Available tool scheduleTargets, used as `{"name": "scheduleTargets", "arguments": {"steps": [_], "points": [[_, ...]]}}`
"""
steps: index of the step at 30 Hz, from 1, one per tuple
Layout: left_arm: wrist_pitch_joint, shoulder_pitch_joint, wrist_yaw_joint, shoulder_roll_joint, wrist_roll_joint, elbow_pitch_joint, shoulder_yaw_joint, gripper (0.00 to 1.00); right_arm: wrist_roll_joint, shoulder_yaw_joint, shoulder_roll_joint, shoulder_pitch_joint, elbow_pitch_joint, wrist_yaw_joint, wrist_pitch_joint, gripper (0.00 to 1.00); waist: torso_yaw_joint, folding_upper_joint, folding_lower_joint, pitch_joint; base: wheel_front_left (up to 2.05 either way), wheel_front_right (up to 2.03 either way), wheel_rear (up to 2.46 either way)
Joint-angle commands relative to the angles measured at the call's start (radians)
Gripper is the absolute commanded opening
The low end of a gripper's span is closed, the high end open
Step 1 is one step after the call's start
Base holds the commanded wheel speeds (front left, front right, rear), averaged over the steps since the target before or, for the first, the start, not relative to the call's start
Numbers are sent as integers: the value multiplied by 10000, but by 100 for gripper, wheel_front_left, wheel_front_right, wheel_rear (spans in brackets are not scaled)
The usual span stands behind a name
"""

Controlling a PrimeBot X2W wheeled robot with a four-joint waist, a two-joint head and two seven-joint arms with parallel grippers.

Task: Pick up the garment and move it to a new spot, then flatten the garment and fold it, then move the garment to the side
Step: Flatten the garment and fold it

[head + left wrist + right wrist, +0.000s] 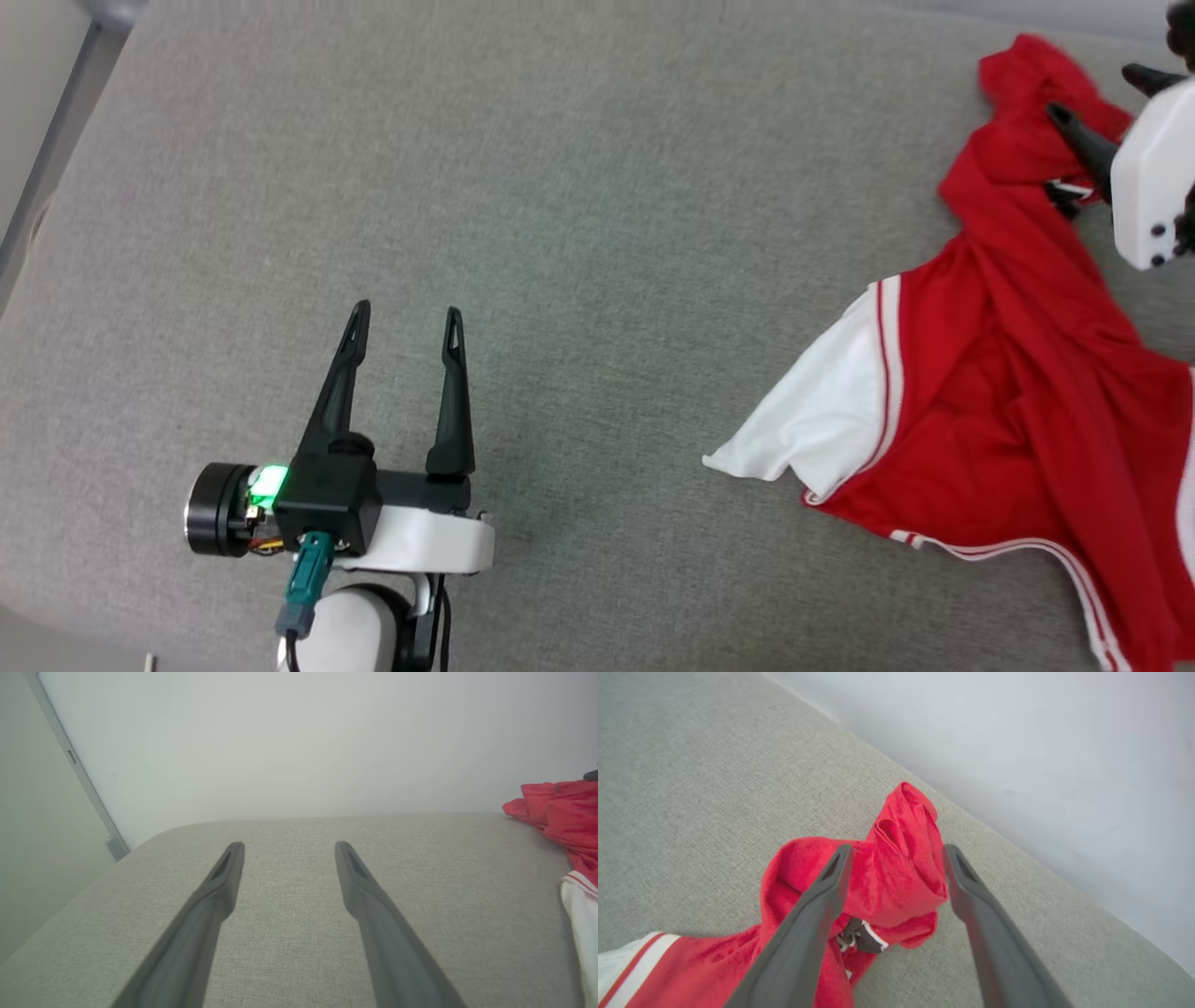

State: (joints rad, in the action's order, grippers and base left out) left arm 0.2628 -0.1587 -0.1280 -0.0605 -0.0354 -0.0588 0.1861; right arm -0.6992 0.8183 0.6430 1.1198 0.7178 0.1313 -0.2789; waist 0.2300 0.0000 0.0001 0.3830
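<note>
The garment is a red jersey with a white sleeve and striped trim, lying crumpled at the right of the grey cushioned surface. My right gripper stands open at its far end. In the right wrist view, a raised bunch of the red garment sits between the spread fingers of the right gripper, which do not pinch it. Far left of the garment, my left gripper hovers open over bare fabric with nothing between its fingers. The left wrist view shows the left gripper and the garment at the right edge.
A pale wall runs along the far edge of the surface. A grey metal post stands by its rounded left corner. Bare grey fabric stretches between the left gripper and the garment.
</note>
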Motion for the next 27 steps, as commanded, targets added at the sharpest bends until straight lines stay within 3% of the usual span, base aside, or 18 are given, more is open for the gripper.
{"name": "scheduleTargets", "arguments": {"steps": [1,6,12,21,27], "points": [[28,166,90,-115,56,39,-74,100,-103,-164,167,-485,-224,-11,759,100,-425,0,-1,-577,0,0,0],[28,539,231,-351,81,87,-272,100,-103,-968,260,-1704,-956,-11,2740,100,-1015,0,-1,-1265,0,0,0],[26,1032,300,-441,35,134,-462,100,477,-2635,-113,-3676,-1887,-9,4459,100,-1562,0,-1,-1948,0,0,0],[26,1350,629,-537,-92,147,-531,100,1879,-5643,-1108,-6726,-3718,-9,4974,100,-1968,0,-1,-2614,0,0,0],[28,745,1464,-944,-240,165,-442,100,3026,-7893,-2478,-9171,-5677,-9,4551,100,-2090,0,-1,-2922,0,0,0]]}}
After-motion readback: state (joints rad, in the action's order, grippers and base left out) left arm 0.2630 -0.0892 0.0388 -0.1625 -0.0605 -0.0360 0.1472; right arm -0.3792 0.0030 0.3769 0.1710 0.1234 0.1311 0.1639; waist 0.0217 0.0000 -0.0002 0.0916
